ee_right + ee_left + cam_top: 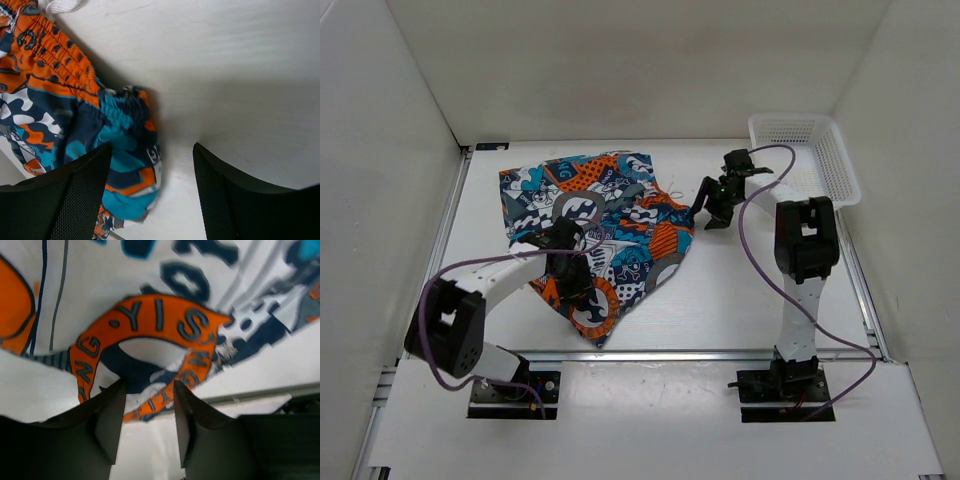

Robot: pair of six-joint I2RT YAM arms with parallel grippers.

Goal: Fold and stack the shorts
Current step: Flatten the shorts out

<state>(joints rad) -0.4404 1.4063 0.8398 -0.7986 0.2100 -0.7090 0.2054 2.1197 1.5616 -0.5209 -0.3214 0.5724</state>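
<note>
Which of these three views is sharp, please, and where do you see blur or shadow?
Top external: evenly lit and sharp across the shorts. Left wrist: the print along the top edge is blurred, the orange ring sharper. Right wrist: the shorts throw a soft dark shadow on the table.

On the shorts (605, 205), busy patchwork in orange, teal, navy and white, with stripes, dots and an orange ring lettered in navy. Plain white for the mesh basket (842, 160) and table (710, 300).
</note>
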